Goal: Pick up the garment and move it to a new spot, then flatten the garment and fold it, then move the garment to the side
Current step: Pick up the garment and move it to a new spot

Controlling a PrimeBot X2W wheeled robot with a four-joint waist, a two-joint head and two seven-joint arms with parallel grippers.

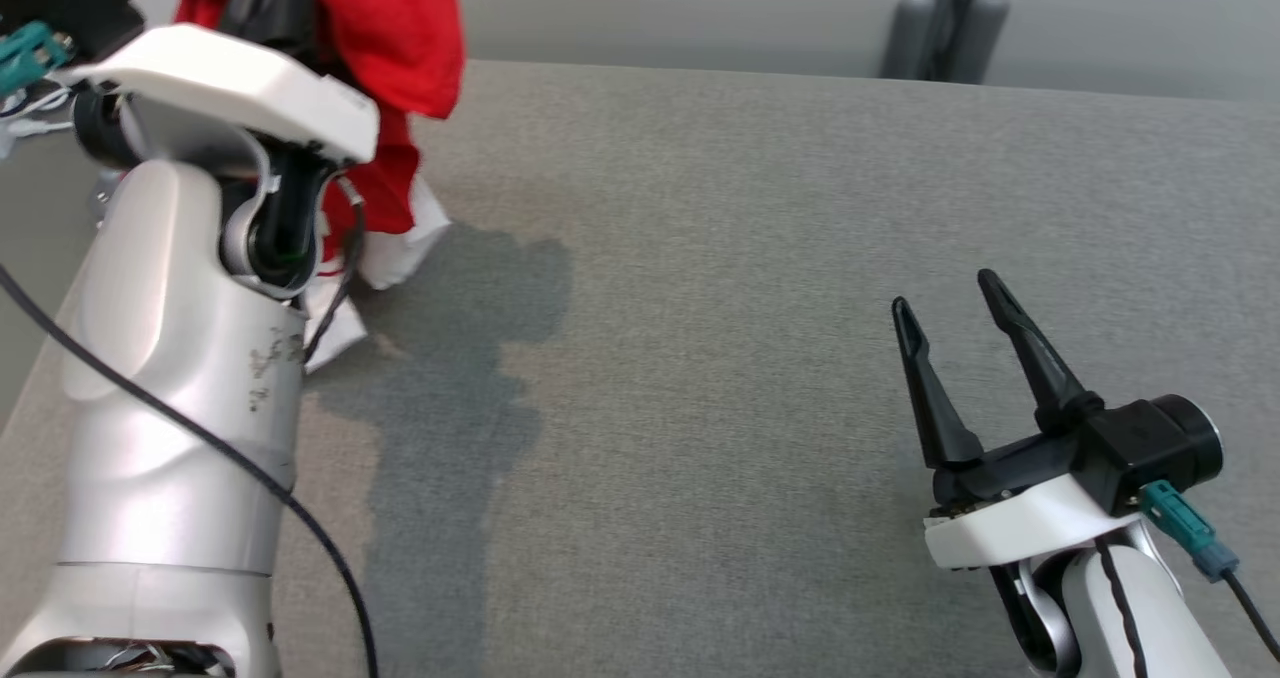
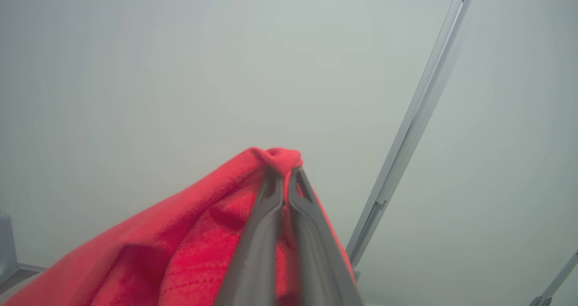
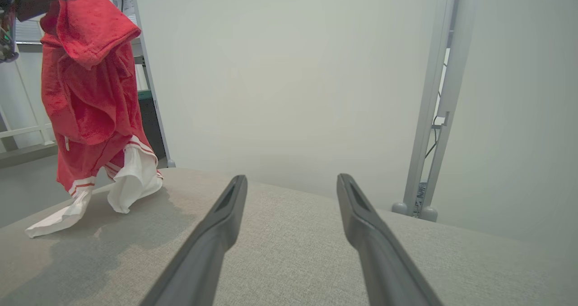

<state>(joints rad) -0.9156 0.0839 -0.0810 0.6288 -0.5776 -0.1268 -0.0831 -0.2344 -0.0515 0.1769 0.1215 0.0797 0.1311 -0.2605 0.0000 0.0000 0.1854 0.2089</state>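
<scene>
A red garment (image 3: 90, 98) with white, red-striped ends hangs from my raised left gripper (image 2: 285, 173), whose fingers are shut on a pinch of red cloth (image 2: 277, 157). In the head view the garment (image 1: 400, 48) hangs at the top left behind my left arm (image 1: 180, 338). Its white ends (image 3: 131, 184) trail on the grey table (image 1: 750, 258) near the far left corner. My right gripper (image 1: 950, 313) rests low over the table's right side, open and holding nothing, far from the garment; its fingers (image 3: 226, 215) point toward the back edge.
A grey frame post with round feet (image 1: 945, 28) stands behind the table's far edge. Another slanted post (image 2: 406, 130) crosses the left wrist view. A pale wall lies beyond. The garment casts a shadow (image 1: 470, 358) on the table's left half.
</scene>
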